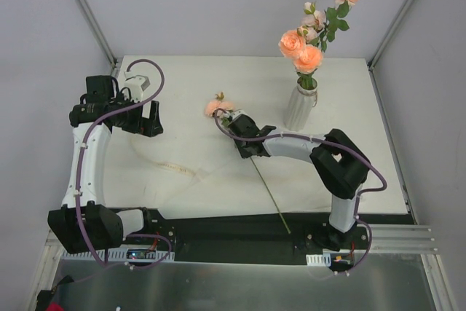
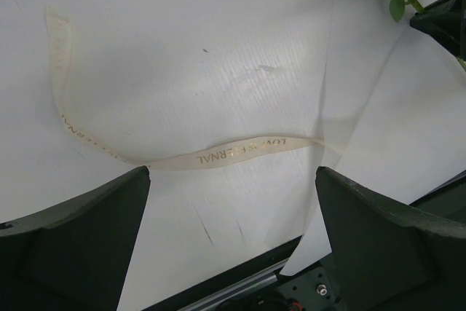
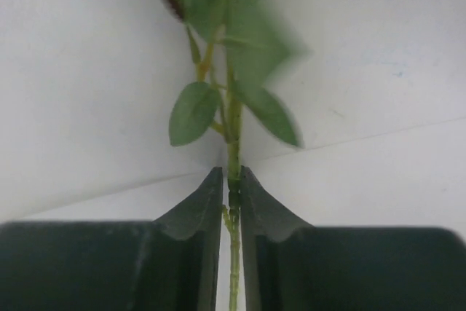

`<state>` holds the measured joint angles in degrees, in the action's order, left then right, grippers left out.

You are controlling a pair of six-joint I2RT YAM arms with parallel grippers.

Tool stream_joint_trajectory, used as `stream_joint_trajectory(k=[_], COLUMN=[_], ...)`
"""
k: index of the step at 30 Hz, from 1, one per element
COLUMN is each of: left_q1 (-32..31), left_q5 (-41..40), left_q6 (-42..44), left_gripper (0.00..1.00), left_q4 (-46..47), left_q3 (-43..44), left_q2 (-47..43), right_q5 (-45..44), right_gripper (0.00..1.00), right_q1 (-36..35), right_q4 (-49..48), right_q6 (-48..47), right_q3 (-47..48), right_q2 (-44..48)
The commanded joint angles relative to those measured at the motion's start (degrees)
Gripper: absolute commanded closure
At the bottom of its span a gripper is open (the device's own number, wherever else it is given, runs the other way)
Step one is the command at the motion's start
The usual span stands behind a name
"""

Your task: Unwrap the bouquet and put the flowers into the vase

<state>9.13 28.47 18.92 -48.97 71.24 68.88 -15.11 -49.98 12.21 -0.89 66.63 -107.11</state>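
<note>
Right pincer (image 3: pixel 231 183) clamps flower stem (image 3: pixel 234 136); upper leaves (image 3: pixel 255 41) blurred, cropped at frame top.

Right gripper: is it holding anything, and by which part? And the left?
The right gripper is shut on one flower, pinching its green stem just below the leaves. The left gripper is open, holding nothing.

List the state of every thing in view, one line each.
vase: upright, not empty.
roses in the vase: standing, stems down the neck.
loose rose: out of the vase, stem pinched.
wrapping paper: opened out flat.
ribbon: untied, lying loose on the wrapping paper.
left gripper: open, empty.
right gripper: shut on the loose rose.
</note>
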Motion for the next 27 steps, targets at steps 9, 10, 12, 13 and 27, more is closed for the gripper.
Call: stream_joint_trajectory(k=[9, 10, 12, 13, 27], left_q1=[0.9, 0.9, 0.8, 0.8, 1.2], left_q5=[0.8, 1.0, 1.1, 1.1, 2.6], left_q6=[0.4, 0.4, 0.2, 0.2, -1.2], left_gripper=[0.02, 0.02, 0.02, 0.02, 0.03], left_q4=[-0.8, -0.8, -0.9, -0.9, -1.4], left_q3=[1.5, 1.7, 2.1, 2.3, 4.9], left_q2=[0.4, 0.6, 0.6, 0.7, 2.3], right_q5=[1.1, 1.1, 1.2, 1.2, 2.9], right_gripper=[0.99, 0.99, 0.99, 0.99, 0.99], right_q1=[0.6, 0.6, 0.3, 0.2, -1.0], right_q4=[-1.5, -1.6, -2.4, -3.1, -33.8], right_q6=[-1.0, -1.9, -3.5, -6.0, -34.5], right_q3=[8.1, 9.3, 12.9, 14.0, 23.2], right_q2=[8.1, 10.6, 13.1, 15.6, 37.6])
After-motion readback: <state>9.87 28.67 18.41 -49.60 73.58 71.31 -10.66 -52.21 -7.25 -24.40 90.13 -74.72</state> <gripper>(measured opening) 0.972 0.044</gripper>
